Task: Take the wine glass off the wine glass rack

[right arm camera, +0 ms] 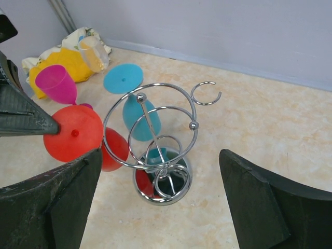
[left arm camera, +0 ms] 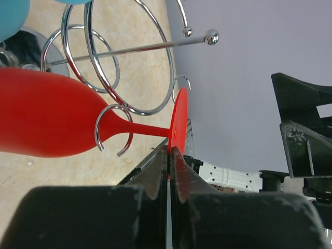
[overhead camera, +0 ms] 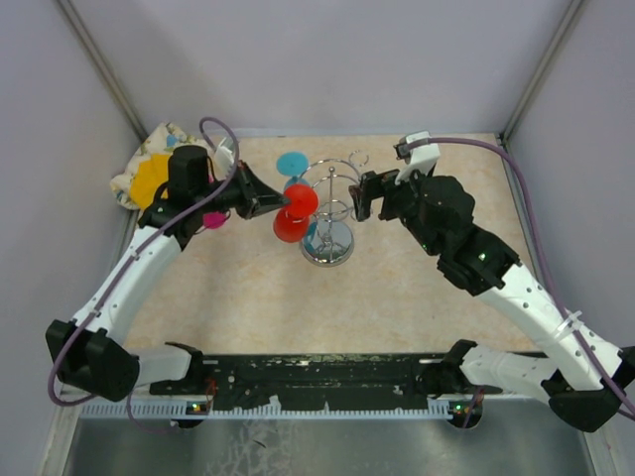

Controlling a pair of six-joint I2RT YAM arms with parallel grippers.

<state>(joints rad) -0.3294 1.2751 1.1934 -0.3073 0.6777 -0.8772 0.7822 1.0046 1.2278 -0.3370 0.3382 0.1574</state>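
The wine glass (overhead camera: pixel 292 227) is red and hangs on the left side of the chrome wine glass rack (overhead camera: pixel 329 244). Its stem (left arm camera: pixel 148 129) lies in a small open loop of the rack (left arm camera: pixel 129 50). My left gripper (left arm camera: pixel 169 151) is shut on the rim of its round foot (left arm camera: pixel 179 119). In the right wrist view the red foot (right arm camera: pixel 72 134) faces the camera, with the bowl (right arm camera: pixel 115 151) behind it against the rack's rings (right arm camera: pixel 150 96). My right gripper (overhead camera: pixel 365 196) hovers open just right of the rack, nothing between its fingers (right arm camera: pixel 62 197).
A blue wine glass (right arm camera: pixel 139 116) also hangs on the rack, its foot (overhead camera: pixel 293 163) pointing to the back. At the back left are a pink glass (right arm camera: pixel 56 83), a clear cup (right arm camera: pixel 92 52) and a yellow patterned cloth (overhead camera: pixel 149 174). Grey walls enclose the table.
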